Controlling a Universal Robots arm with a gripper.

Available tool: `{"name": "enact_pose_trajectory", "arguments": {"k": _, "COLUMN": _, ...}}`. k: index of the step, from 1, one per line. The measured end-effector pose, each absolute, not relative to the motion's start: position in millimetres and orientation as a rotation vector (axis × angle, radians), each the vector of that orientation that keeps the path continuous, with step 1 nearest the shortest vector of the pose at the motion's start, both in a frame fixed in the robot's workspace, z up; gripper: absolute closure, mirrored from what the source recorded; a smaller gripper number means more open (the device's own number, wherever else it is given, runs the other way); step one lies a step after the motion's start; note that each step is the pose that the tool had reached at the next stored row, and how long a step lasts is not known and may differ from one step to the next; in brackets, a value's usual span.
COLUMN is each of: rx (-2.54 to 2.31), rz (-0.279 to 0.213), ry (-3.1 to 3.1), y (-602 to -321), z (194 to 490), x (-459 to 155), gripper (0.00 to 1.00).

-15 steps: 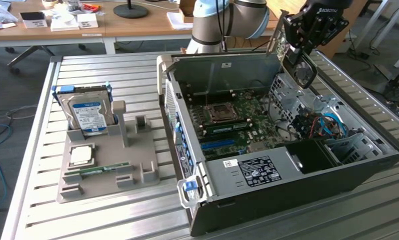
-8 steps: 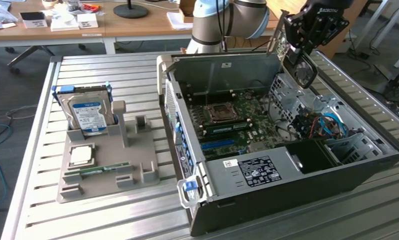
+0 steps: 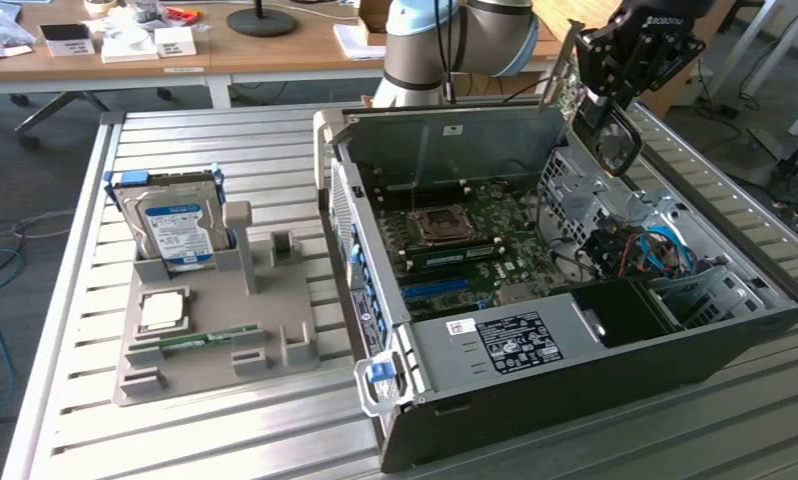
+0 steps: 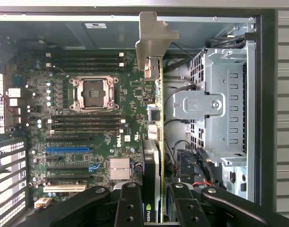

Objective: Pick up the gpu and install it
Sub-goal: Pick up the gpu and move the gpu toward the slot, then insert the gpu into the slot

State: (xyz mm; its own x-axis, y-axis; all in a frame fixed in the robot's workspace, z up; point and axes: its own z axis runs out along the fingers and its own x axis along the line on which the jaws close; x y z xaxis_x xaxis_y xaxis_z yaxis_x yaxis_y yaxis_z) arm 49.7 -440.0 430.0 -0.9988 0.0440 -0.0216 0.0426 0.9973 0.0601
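Pickup done: jaws were clamped on the gpu [image 4: 156,156], card held edge-on above the open case [image 3: 613,390], over the motherboard [image 4: 111,137]. Not yet seated in a slot.

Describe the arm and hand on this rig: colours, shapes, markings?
The arm is a fat silver-grey tube with a pale blue joint cap and thin dark cables running along it. The hand is black, with white lettering on its body. Its fingers are chunky black links, rounded at the joints and dotted with small round holes.
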Motion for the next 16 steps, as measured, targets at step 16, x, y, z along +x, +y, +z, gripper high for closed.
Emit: {"name": "enact_pose_trajectory", "arguments": {"k": 16, "rx": 0.068, "rz": 0.093, "ry": 3.117, "y": -440.1, "z": 430.0, "x": 50.0, "gripper": 0.73}}
